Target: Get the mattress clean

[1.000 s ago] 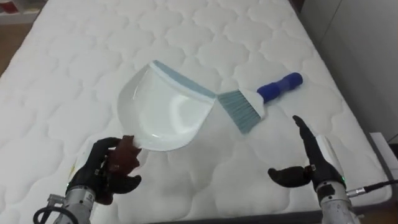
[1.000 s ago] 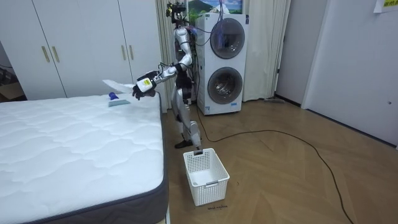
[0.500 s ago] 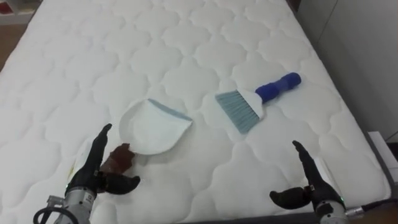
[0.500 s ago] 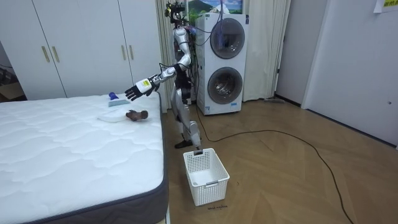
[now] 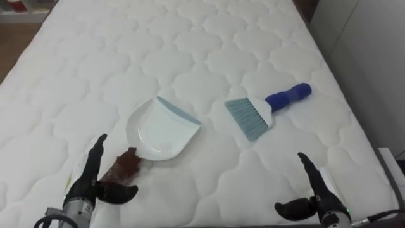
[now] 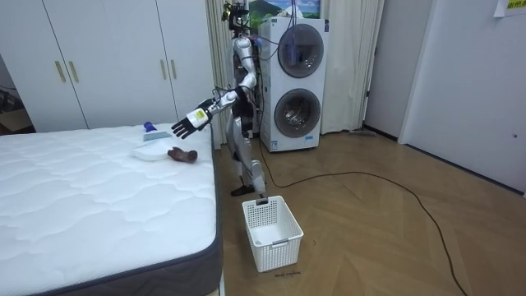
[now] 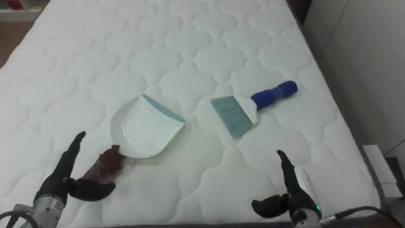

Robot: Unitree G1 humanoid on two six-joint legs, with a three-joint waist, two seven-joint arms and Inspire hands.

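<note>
A white dustpan (image 5: 162, 129) with a brown handle (image 5: 124, 167) lies flat on the white quilted mattress (image 5: 190, 50). To its right lies a hand brush (image 5: 264, 109) with grey-blue bristles and a blue handle. My left hand (image 5: 93, 182) is open just left of the brown handle, its thumb close beside it and its fingers straight. Low on the right, my right hand (image 5: 314, 197) is open too, well apart from the brush. In the room view I stand at the bed's end with one arm (image 6: 196, 120) stretched over the dustpan (image 6: 154, 153).
The mattress edge (image 5: 364, 136) runs down the right side, with white wardrobe doors beyond it. In the room view a white basket (image 6: 272, 233) stands on the wooden floor near the bed corner, stacked washing machines (image 6: 296, 82) stand behind me, and wardrobes (image 6: 107, 62) line the back wall.
A second ago my left hand held the dustpan tilted up by its handle. It has let go; the dustpan now lies flat. My right hand has sunk lower.
</note>
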